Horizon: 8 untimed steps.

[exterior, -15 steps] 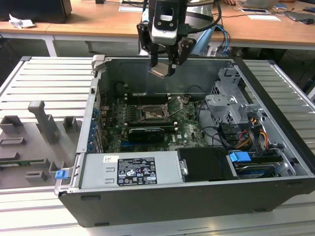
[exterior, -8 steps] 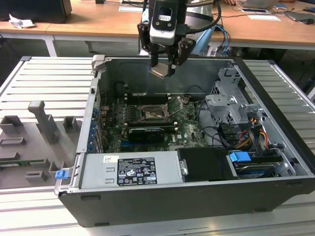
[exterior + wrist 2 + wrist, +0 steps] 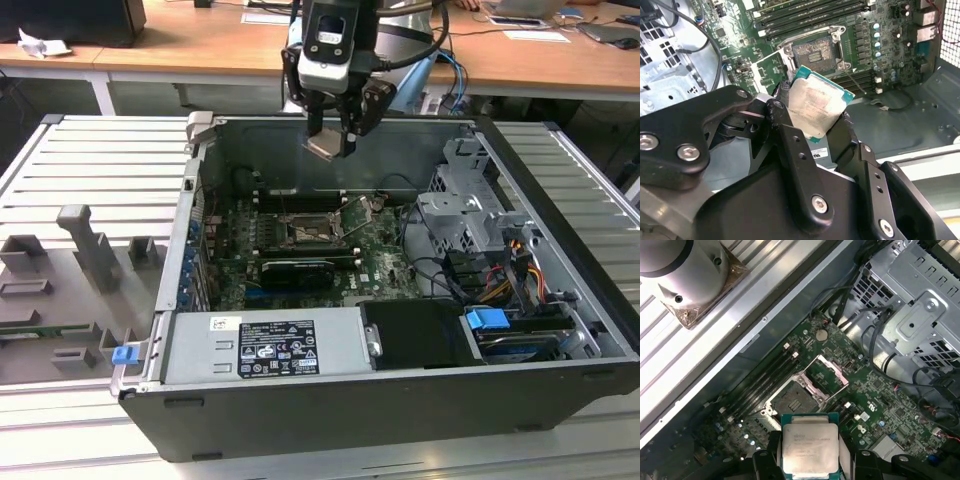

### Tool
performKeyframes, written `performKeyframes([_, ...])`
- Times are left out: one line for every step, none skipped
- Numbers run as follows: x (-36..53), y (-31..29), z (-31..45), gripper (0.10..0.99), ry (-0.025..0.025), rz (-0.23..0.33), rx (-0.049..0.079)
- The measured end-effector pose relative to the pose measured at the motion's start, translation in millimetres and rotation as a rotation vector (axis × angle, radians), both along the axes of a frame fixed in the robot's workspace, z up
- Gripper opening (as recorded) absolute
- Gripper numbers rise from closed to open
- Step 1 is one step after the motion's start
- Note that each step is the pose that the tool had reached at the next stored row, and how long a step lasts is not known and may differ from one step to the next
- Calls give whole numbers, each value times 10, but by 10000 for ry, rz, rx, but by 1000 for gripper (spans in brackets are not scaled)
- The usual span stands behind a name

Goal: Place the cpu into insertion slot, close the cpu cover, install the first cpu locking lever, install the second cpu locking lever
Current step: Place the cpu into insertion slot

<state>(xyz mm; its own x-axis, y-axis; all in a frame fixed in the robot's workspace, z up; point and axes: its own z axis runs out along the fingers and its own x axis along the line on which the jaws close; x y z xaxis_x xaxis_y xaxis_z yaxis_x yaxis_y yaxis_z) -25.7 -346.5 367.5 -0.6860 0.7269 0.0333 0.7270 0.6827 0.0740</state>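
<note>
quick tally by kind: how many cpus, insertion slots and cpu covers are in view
cpu: 1
insertion slot: 1
cpu cover: 1
total: 3

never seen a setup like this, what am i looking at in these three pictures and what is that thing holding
It is a robot arm working over an open computer case. The exterior view looks on from off the arm; both wrist views come from cameras riding on it. The jaws are shut on the cpu, a small silver chip, held above the green board. Below, the insertion slot is empty, its cpu cover swung open.
</note>
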Motion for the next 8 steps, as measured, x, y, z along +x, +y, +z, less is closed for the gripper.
performKeyframes([0,0,-5,541,1,-184,0])
performKeyframes([0,0,-7,541,2,-288,-2])
performKeyframes([0,0,-10,541,5,-404,-1])
performKeyframes([0,0,-13,541,9,-526,-3])
performKeyframes([0,0,-16,541,13,-642,-4])
performKeyframes([0,0,-21,541,17,-845,-7])
performKeyframes([0,0,-25,541,19,-1069,-8])
performKeyframes([0,0,-28,541,23,-1216,-8])
